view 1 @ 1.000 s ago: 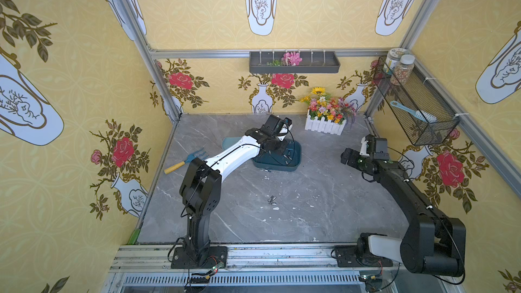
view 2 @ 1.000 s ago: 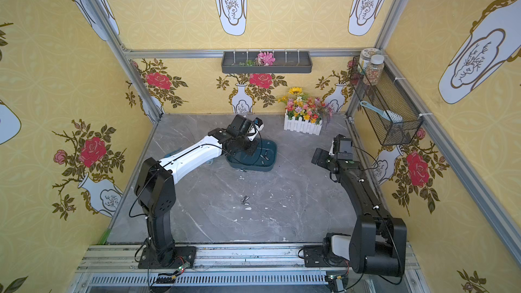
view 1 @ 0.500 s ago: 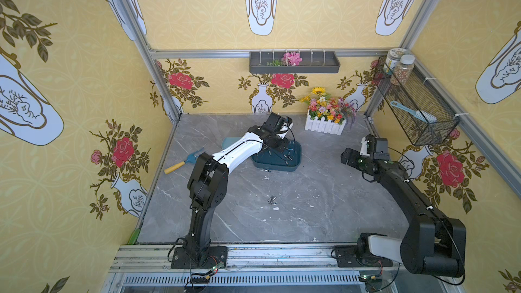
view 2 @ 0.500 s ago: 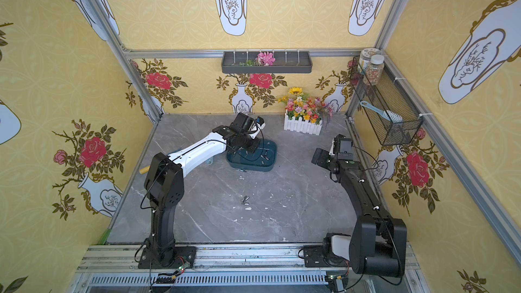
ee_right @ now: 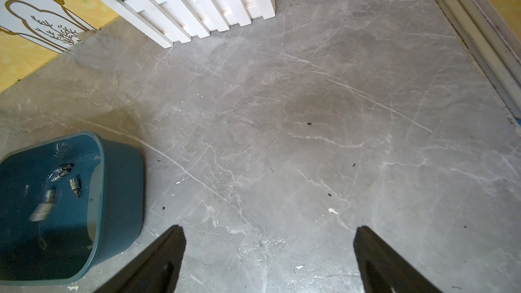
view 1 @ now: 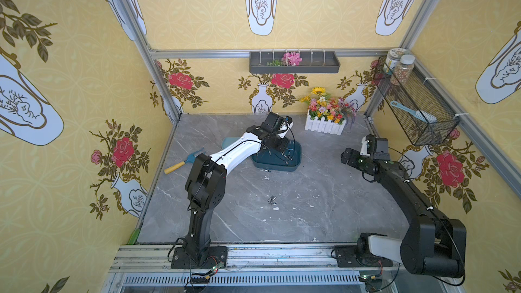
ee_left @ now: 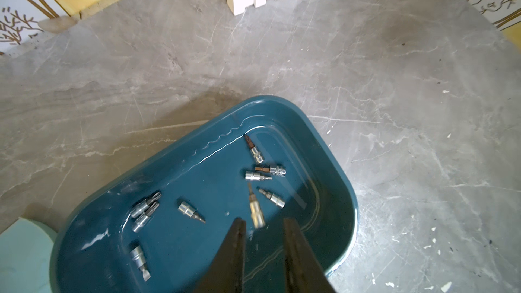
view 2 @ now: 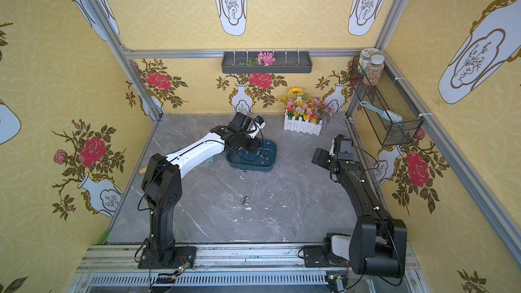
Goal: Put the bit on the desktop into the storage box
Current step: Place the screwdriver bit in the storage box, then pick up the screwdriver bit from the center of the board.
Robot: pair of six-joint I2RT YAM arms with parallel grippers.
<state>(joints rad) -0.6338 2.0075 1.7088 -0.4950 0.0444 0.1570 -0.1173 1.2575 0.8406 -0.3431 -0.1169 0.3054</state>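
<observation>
Over storage box (ee_left: 332, 170), bit (ee_left: 257, 211) just beyond parted left fingers (ee_left: 236, 239)

Top views looked down from high front, sharing whole scene. Wrist views close, downward; both caught storage box (ee_left: 197, 181).

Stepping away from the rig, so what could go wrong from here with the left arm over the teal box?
The blurred bit by the open left end effector seems to be dropping; it could bounce out of the shallow box. A second bit lies on the table right by the box wall, so reaching for it might shove the box. The cluster of bits mid-table is tight; a pinch may flick one away.
</observation>
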